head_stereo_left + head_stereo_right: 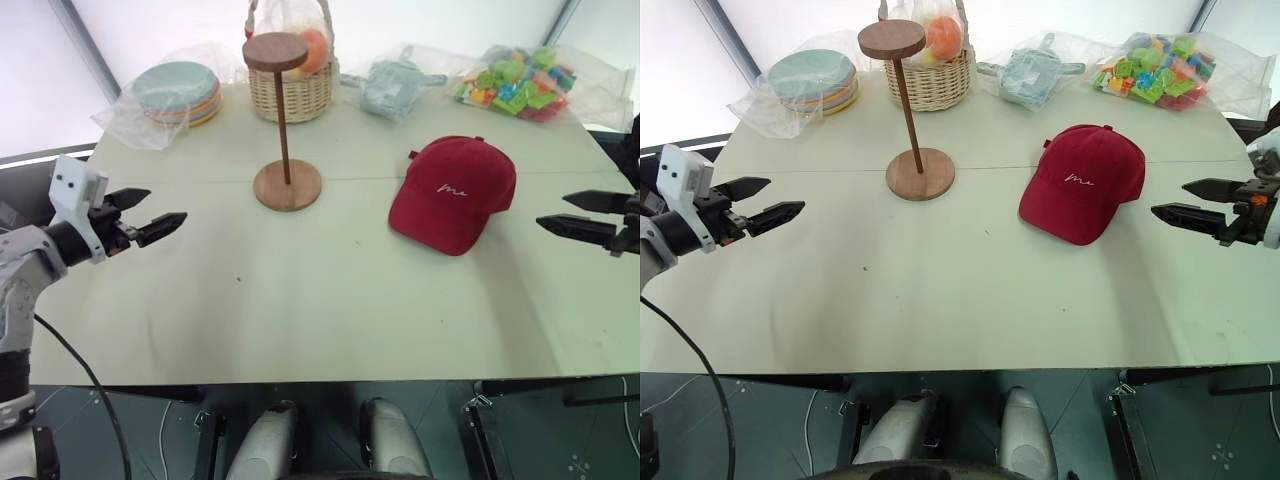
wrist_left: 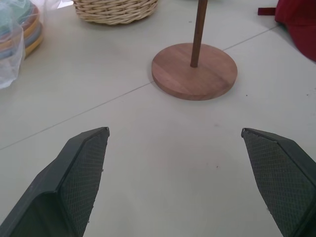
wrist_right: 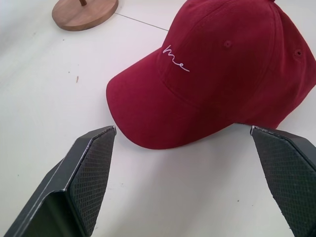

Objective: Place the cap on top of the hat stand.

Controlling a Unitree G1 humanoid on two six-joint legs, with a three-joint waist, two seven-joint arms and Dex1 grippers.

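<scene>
- My left gripper [image 1: 150, 214] hovers over the table's [image 1: 330, 300] left side, fingers apart and empty, pointing toward the hat stand [image 1: 284, 125].
- My right gripper [image 1: 582, 214] hangs at the right edge, fingers spread wide, holding nothing.
- The cap [image 1: 455, 190] lies on the table just left of my right gripper, brim toward the near side.
- The hat stand is upright left of the cap, its top disc bare; a wicker basket [image 1: 292, 90] sits just beyond it.

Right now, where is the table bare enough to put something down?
The near half, in front of the cap and hat stand, is bare. The far edge is crowded: plates, basket, blocks.
</scene>
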